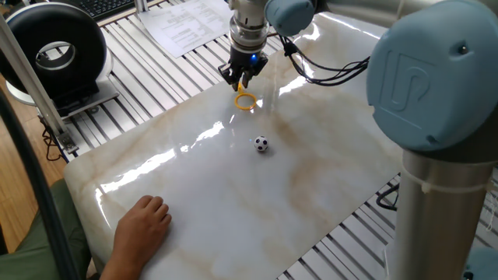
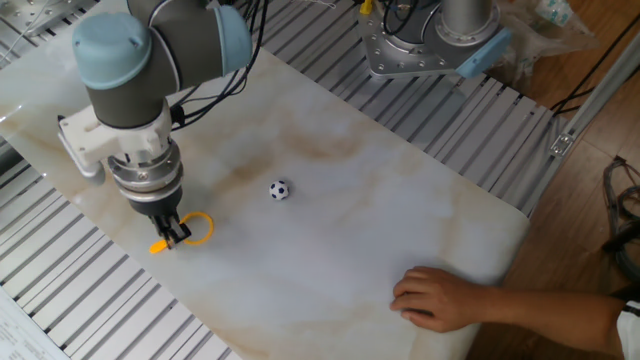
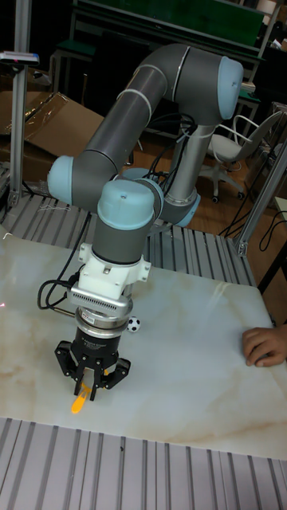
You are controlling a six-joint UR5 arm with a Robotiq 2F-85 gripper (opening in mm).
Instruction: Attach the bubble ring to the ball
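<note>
The bubble ring point(image 1: 246, 102) is a thin yellow-orange hoop lying flat on the marble table, with its stub handle point(image 2: 158, 246) pointing toward the table's edge. My gripper point(image 2: 172, 235) hangs low right over the spot where handle meets hoop. Its fingers stand only narrowly apart astride the stub, and orange shows between them in the tall view, where the gripper point(image 3: 89, 388) points straight down. The ball point(image 1: 261, 144), tiny and white with black patches, rests alone a short way from the ring. It also shows as the ball point(image 2: 279, 189) and behind the arm as the ball point(image 3: 134, 323).
A person's hand point(image 1: 144, 224) rests on the table's near corner, seen too as the hand point(image 2: 438, 298). A black round device point(image 1: 54, 48) and a paper sheet point(image 1: 185, 25) lie beyond the marble slab point(image 1: 311, 179). Slotted aluminium rails surround the slab.
</note>
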